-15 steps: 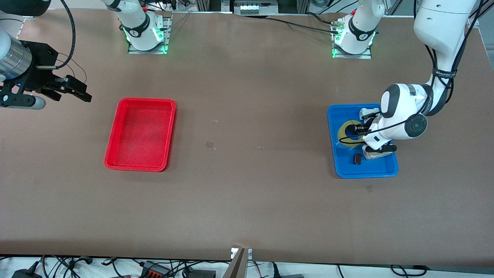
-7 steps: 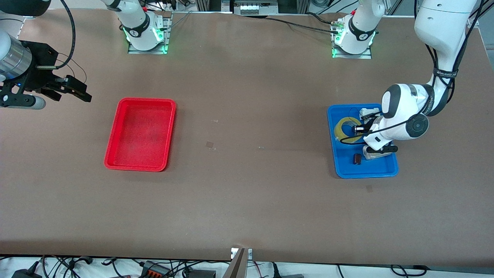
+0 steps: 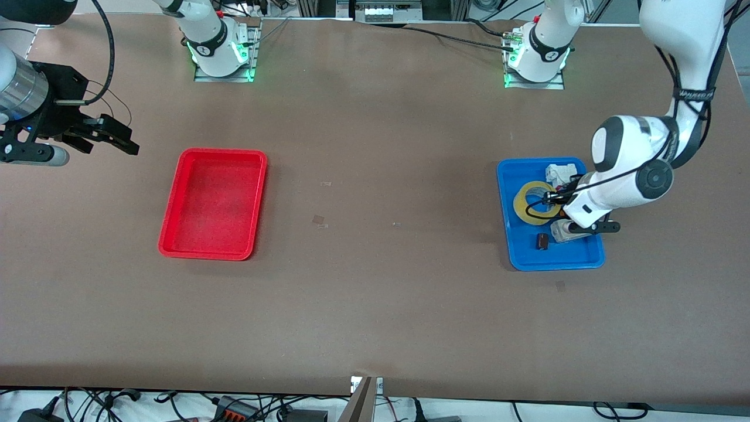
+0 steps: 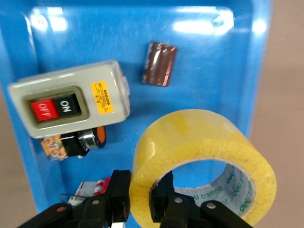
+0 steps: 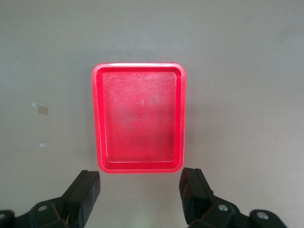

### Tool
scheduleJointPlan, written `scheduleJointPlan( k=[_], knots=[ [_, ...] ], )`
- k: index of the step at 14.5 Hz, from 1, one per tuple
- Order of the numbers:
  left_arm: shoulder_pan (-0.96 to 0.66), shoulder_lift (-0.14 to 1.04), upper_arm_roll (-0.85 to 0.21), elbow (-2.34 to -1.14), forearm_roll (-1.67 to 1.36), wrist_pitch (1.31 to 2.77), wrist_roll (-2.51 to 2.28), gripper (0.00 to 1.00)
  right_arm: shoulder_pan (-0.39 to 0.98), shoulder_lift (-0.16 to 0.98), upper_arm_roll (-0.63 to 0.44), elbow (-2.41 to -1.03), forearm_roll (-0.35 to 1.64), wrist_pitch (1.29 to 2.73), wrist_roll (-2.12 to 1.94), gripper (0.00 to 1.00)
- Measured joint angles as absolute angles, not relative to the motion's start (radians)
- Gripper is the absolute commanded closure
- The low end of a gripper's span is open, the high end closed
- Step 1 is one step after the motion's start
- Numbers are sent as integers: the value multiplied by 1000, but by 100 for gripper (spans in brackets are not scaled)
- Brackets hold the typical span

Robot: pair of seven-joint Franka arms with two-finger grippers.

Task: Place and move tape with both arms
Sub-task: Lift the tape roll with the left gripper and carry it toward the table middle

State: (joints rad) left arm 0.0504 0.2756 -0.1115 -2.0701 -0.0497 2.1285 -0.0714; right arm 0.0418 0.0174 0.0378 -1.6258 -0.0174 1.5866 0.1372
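Note:
The tape [image 3: 534,202] is a yellow ring, lifted a little over the blue tray [image 3: 527,258] at the left arm's end of the table. My left gripper [image 3: 554,198] is shut on the tape's wall, one finger inside the hole and one outside; the left wrist view shows the tape [image 4: 199,156] clamped in the gripper [image 4: 140,199]. My right gripper [image 3: 114,136] is open and empty, held above the bare table beside the red tray [image 3: 170,246]; the right wrist view shows the red tray [image 5: 99,118] beyond its open fingers.
In the blue tray [image 4: 228,61] lie a grey switch box with red and black buttons [image 4: 71,104], a small brown block [image 4: 160,64], a small black and orange part [image 4: 88,140] and a white packet [image 3: 559,172]. The red tray holds nothing.
My left gripper has risen with the tape in it, lifting the roll off the blue tray's floor. The right arm has not moved.

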Motion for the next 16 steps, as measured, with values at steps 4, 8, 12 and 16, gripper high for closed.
scheduleJointPlan(
  k=[4, 8, 12, 16],
  knots=[
    [45, 213, -210, -1945, -50, 1955, -105, 87, 42, 18, 38, -1626, -17, 1587, 137, 2],
    [4, 212, -313, -1832, -49, 1858, -247, 87, 42, 18, 38, -1626, -17, 1587, 137, 2],
    [-154, 258, -359, -1829, -49, 1870, -414, 87, 41, 19, 38, -1626, -17, 1587, 137, 2],
    [-328, 374, -362, -1815, 8, 1981, -622, 87, 41, 20, 37, -1626, -17, 1587, 137, 2]
  ],
)
